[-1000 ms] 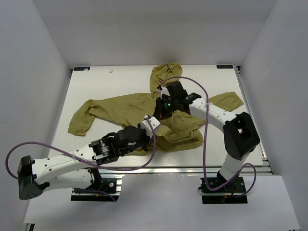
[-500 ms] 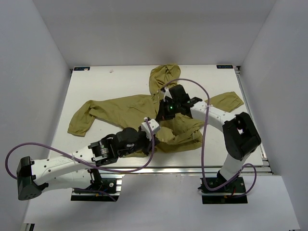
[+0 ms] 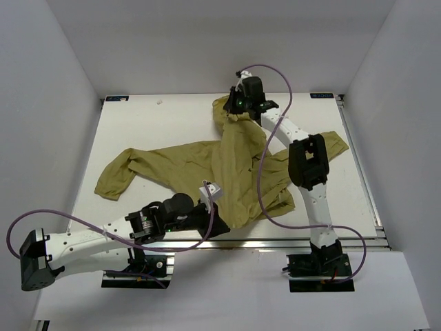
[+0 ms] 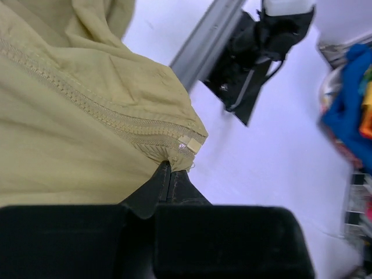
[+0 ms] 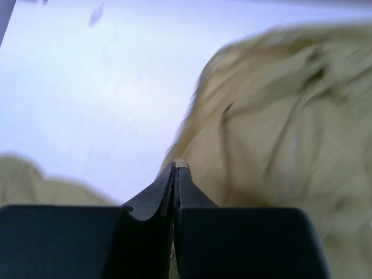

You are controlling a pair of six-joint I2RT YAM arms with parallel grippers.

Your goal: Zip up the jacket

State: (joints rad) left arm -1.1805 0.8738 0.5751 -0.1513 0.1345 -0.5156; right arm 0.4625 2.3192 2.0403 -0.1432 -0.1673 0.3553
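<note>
The olive jacket [image 3: 186,158] lies across the white table, stretched lengthwise between my two grippers, hood [image 3: 224,114] at the far end. My left gripper [image 3: 215,222] is near the front edge. In the left wrist view it [image 4: 170,165] is shut on the hem at the bottom end of the zipper [image 4: 93,107], whose teeth run joined up and to the left. My right gripper [image 3: 236,110] is at the far end by the hood. In the right wrist view it [image 5: 176,167] is shut on a small light tab at the jacket's [image 5: 279,128] edge, blurred.
One sleeve [image 3: 114,179] trails left, the other [image 3: 327,145] lies right under the right arm. The table's metal front rail [image 4: 206,40] and the right arm's base [image 4: 256,52] are close to the left gripper. Colourful clutter [image 4: 349,104] sits off the table.
My right gripper has travelled from the jacket's middle to the far end by the hood, drawing the front straight. My left gripper has pulled the hem toward the near edge.
</note>
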